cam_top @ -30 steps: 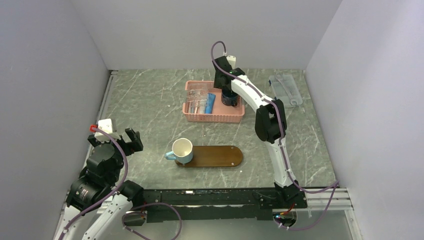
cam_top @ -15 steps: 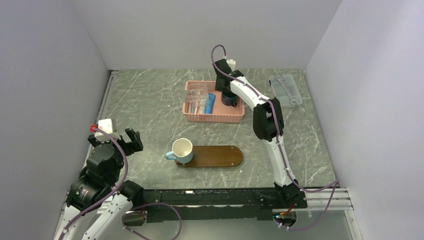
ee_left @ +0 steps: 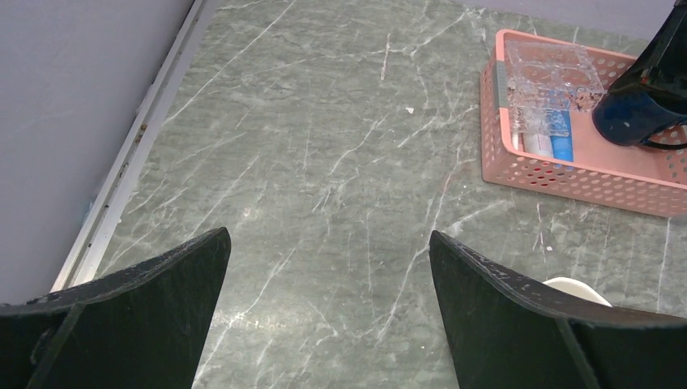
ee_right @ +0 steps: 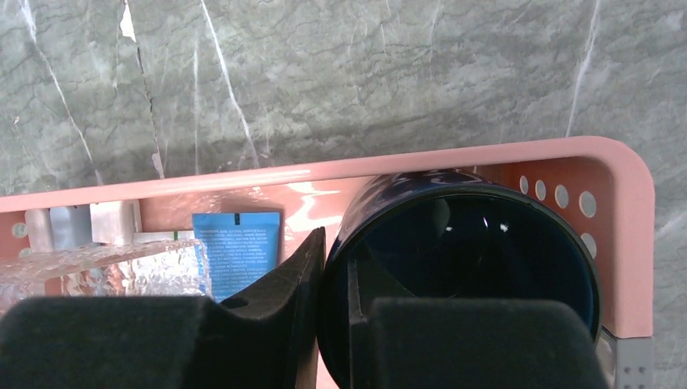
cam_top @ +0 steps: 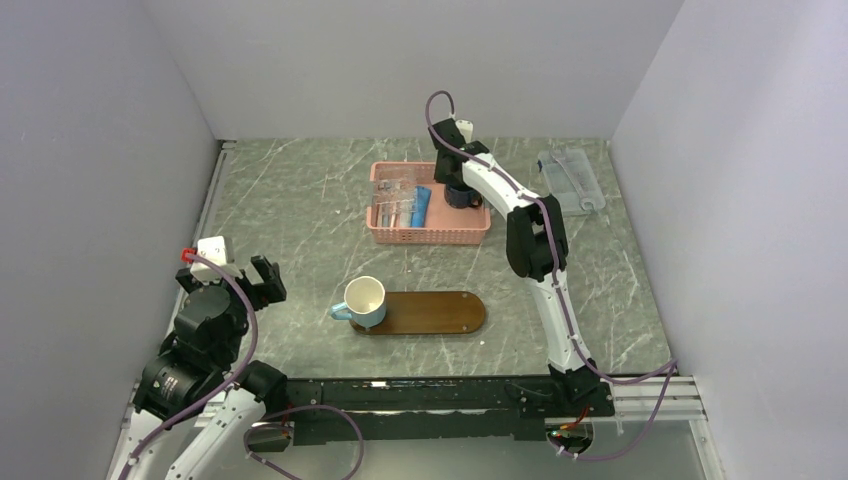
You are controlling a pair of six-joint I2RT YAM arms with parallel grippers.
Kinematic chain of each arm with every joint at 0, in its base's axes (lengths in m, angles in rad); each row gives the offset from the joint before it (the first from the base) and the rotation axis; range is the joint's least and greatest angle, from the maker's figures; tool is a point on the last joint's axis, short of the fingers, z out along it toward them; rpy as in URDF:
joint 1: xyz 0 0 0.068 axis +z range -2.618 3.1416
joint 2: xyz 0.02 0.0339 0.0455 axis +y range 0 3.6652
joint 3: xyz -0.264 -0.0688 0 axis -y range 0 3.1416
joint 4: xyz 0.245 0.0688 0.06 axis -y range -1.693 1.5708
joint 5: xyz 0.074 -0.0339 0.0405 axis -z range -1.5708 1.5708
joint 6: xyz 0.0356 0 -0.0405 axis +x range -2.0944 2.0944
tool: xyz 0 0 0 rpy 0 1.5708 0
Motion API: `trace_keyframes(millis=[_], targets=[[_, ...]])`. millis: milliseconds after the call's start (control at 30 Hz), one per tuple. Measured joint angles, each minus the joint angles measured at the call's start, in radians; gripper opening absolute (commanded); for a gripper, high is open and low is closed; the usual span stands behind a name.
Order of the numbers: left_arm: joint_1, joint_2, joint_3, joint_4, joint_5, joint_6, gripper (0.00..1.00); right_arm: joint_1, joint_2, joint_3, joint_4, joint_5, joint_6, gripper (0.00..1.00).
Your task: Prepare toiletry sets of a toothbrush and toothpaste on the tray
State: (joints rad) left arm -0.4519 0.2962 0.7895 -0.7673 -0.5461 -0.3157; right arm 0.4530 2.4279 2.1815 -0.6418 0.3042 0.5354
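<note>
Toothpaste (ee_right: 236, 243) is being stored in the basket (cam_top: 430, 237), beside a dark mug (ee_right: 470, 267) whose wall is being pinched by the right gripper (ee_right: 334, 267). The tray (cam_top: 440, 312) is being occupied at its left end by a light blue mug (cam_top: 365, 297). The left gripper (ee_left: 328, 239) is being held wide open.

A dark blue mug (ee_left: 632, 121) is standing in the pink basket (cam_top: 428, 238); a clear box (cam_top: 570, 180) is lying to its right.
</note>
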Motion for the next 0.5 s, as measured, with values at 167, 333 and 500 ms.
trace_keyframes(millis=[167, 333, 500], targets=[[0.005, 0.003, 0.0, 0.0, 0.0, 0.0, 0.99, 0.0, -0.011, -0.025, 0.021, -0.009, -0.004, 0.0], [0.01, 0.003, 0.0, 0.0, 0.0, 0.0, 0.99, 0.0, -0.074, -0.123, 0.078, -0.039, -0.012, 0.0], [0.014, 0.014, 0.0, 0.0, 0.001, 0.0, 0.99, 0.011, -0.128, -0.198, 0.092, -0.067, -0.022, 0.0]])
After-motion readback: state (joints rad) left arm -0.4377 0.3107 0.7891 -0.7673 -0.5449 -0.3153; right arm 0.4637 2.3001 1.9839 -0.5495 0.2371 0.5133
